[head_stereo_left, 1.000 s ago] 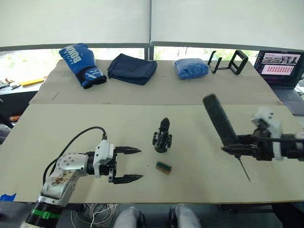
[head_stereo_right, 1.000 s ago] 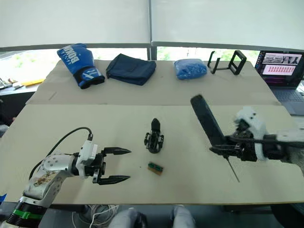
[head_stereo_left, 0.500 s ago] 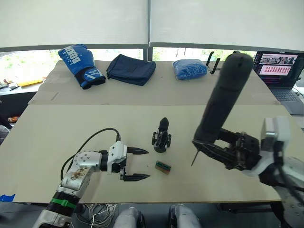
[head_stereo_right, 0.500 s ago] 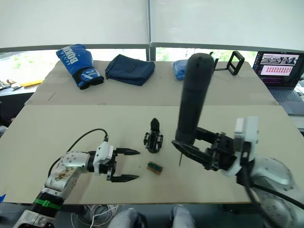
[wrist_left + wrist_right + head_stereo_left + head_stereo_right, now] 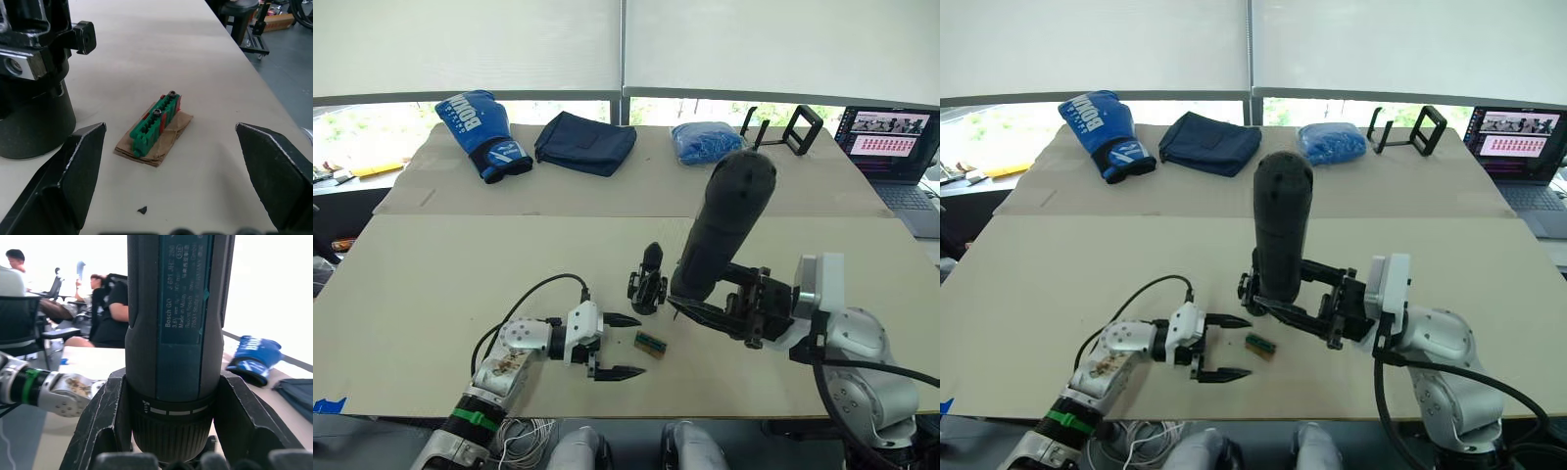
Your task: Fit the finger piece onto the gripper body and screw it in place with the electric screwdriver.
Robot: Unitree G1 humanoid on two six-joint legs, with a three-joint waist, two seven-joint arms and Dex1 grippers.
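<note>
Your right pincer (image 5: 729, 311) is clamping the electric screwdriver (image 5: 722, 235) near its bit end, holding it tilted just beside the gripper body (image 5: 647, 284) standing on the worktop (image 5: 460, 264). Your left pincer (image 5: 619, 346) is gaping wide, flanking the small green block (image 5: 155, 126) beside the body's round base.

A beige table (image 5: 460, 264) is seen; on it are placed the gripper body (image 5: 648, 281), a green block (image 5: 651, 343), a boxing glove (image 5: 480, 122) and a folded cloth (image 5: 585, 141).
</note>
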